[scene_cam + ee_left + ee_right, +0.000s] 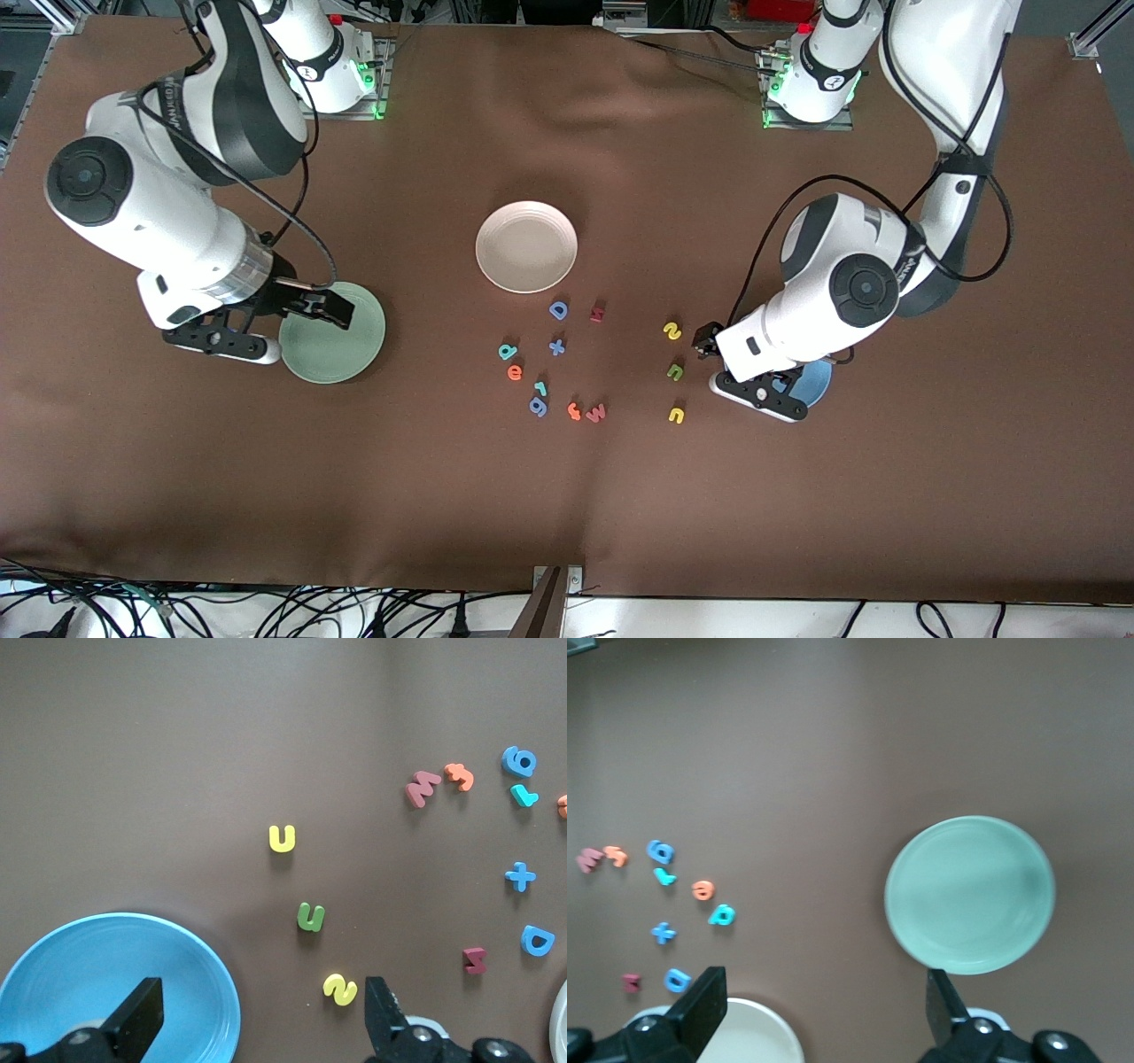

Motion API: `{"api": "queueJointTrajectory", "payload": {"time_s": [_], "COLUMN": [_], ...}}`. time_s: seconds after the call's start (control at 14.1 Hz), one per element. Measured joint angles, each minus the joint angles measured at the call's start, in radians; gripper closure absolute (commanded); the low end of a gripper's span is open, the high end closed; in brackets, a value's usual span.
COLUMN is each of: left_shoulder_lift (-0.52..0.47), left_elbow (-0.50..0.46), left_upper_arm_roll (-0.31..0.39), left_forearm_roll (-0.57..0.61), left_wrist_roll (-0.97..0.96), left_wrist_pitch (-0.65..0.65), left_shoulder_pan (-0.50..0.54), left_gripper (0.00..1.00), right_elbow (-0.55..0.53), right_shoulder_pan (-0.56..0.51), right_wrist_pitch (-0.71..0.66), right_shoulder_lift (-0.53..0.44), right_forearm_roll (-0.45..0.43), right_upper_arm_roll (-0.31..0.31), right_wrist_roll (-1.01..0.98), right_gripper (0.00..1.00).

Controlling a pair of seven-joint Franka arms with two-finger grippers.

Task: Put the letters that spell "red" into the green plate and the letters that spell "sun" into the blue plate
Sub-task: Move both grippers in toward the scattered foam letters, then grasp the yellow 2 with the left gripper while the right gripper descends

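- Brown cloth point(567, 496) covers the whole table. Clock reference for the front view: 12 points toward my bases, 6 toward the front camera, 3 toward the left arm's end, 9 toward the right arm's end.
- Front view: the green plate point(341, 354) lies at 9 of the letter field and the blue plate point(819, 383) at 3. Both are empty.
- Front view: the teal "d" point(508, 352), orange "e" point(515, 373) and teal "r" point(540, 387) are clustered nearest the green plate. The yellow "s" point(672, 331), olive "u" point(675, 371) and yellow "n" point(677, 415) run in a column from 12 to 6 near the blue plate. I judge that this layout gives each arm one word and one plate.
- Front view: my right gripper point(330, 307) hangs over the green plate's rim. My left gripper point(706, 339) hangs over the cloth just at 3 of the "s".
- Left wrist view: the fingers point(142, 1010) of my left gripper are spread wide and hold nothing. The "s" point(339, 989) lies between them, which makes it the likely first pick. The blue plate point(89, 974) is close by for a short carry.
- Right wrist view: my right gripper point(824, 1005) is also spread and holds nothing. The green plate point(970, 895) is bare. The "d" point(722, 915), "e" point(702, 890) and "r" point(665, 876) lie well apart from it on the cloth.
- No letter is placed yet.
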Motion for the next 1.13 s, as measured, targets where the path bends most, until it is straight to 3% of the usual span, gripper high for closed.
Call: {"api": "queueJointTrajectory", "payload": {"time_s": [0.5, 0.85, 1.13], "left_shoulder_lift": [0.027, 0.026, 0.025], "left_elbow": [-0.291, -0.391, -0.411], "left_upper_arm_roll": [-0.038, -0.038, -0.037], "left_forearm_roll": [0.000, 0.028, 0.037], "left_wrist_roll": [-0.061, -0.065, -0.065], "left_wrist_pitch": [0.364, 0.400, 0.412], "left_shoulder_pan": [-0.051, -0.085, -0.085], "left_gripper": [0.00, 0.00, 0.01], "right_elbow": [0.017, 0.033, 0.081], "right_shoulder_pan": [0.159, 0.211, 0.242], "right_wrist_pitch": [0.200, 0.308, 0.325], "right_shoulder_lift": [0.152, 0.293, 0.405], "right_forearm_roll": [0.039, 0.041, 0.042], "right_upper_arm_roll": [0.006, 0.007, 0.007], "right_wrist_roll": [0.349, 0.558, 0.740], "right_gripper": [0.01, 0.01, 0.01]}}
